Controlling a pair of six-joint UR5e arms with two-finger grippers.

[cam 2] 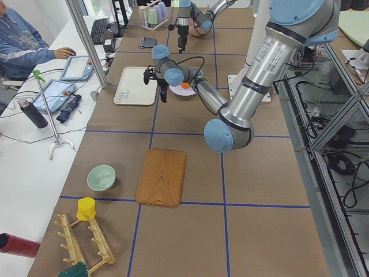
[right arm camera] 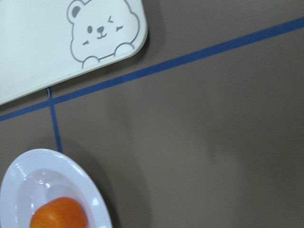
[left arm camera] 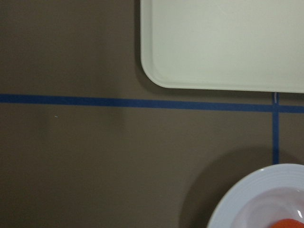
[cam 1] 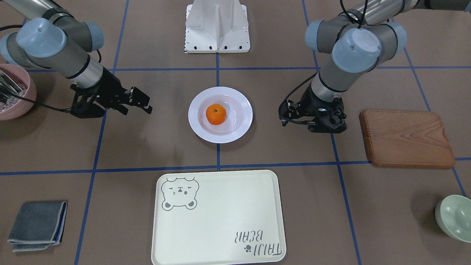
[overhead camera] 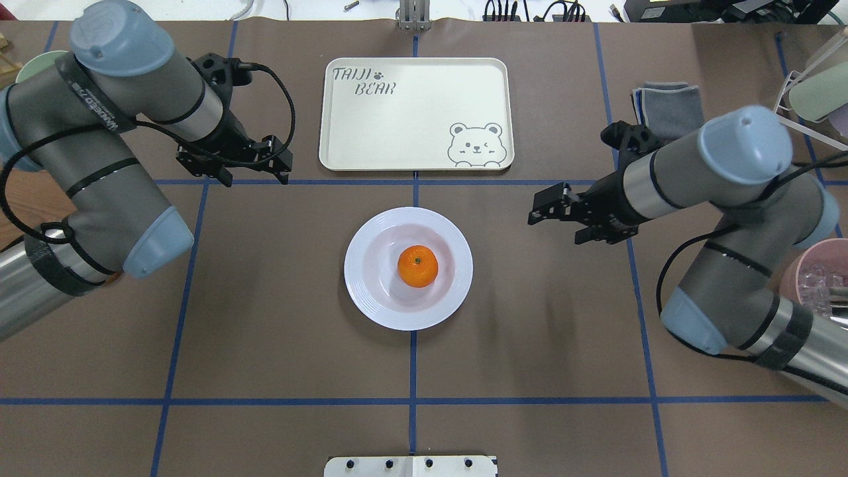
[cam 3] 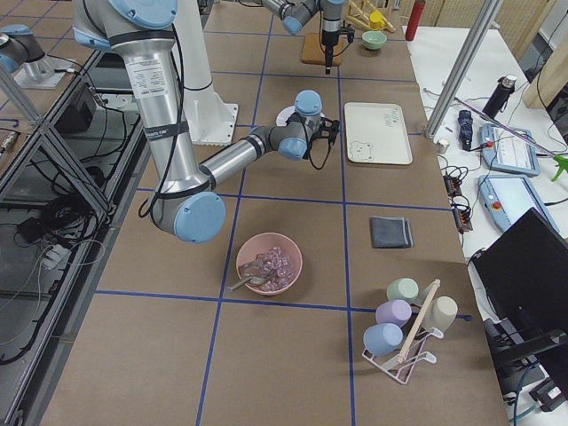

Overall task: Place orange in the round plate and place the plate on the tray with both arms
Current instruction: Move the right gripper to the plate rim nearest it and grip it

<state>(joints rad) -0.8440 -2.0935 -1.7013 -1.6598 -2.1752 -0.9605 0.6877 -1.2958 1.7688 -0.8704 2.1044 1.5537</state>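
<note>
The orange lies in the middle of the white round plate, which rests on the brown table at the centre. Beyond the plate, the cream tray with the bear drawing lies flat with nothing on it. My left gripper hovers off the tray's near left corner, well left of the plate, open and holding nothing. To the right of the plate my right gripper hovers, also open and holding nothing. The wrist views show an edge of the plate and a corner of the tray, but no fingers.
A wooden board and a pale green bowl lie on my left side. A pink bowl with utensils and a folded grey cloth are on my right. A cup rack stands beyond. A person sits at a side desk.
</note>
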